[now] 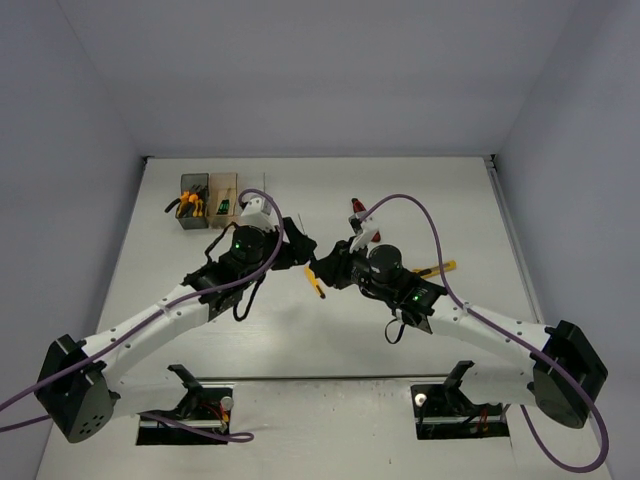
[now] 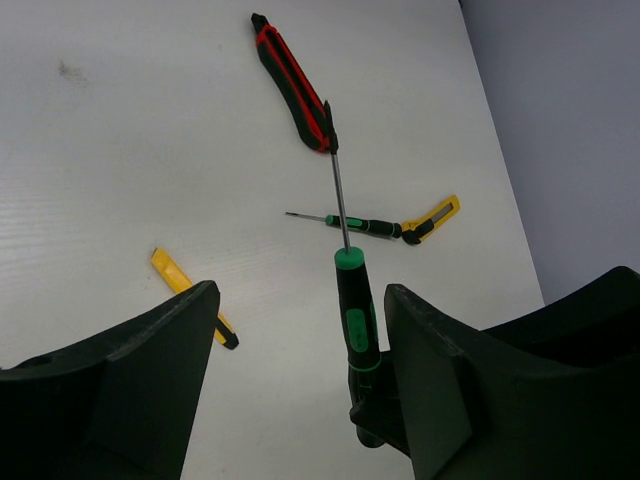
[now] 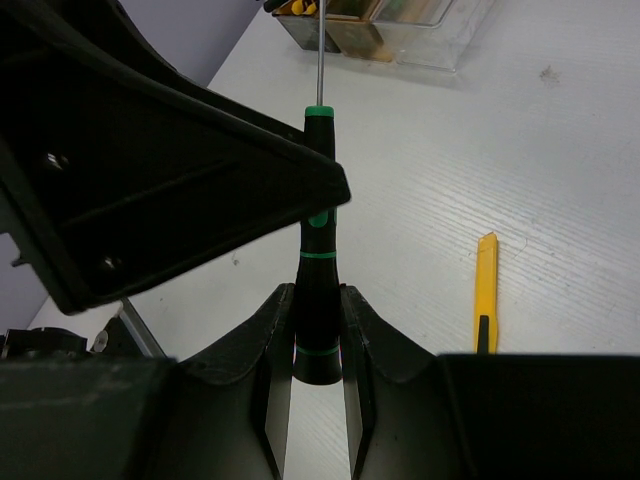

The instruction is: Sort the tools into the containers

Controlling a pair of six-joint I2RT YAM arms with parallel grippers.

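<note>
Arms converge: right gripper point(image 3: 318, 340) clamps a screwdriver point(image 3: 319, 250), left gripper point(image 2: 300, 295) (spread wide) flanks it; pliers point(image 1: 188, 208) in grey bin point(image 1: 195, 180).

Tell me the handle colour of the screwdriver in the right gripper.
The screwdriver handle is black with green bands; the right wrist view shows it best.
</note>
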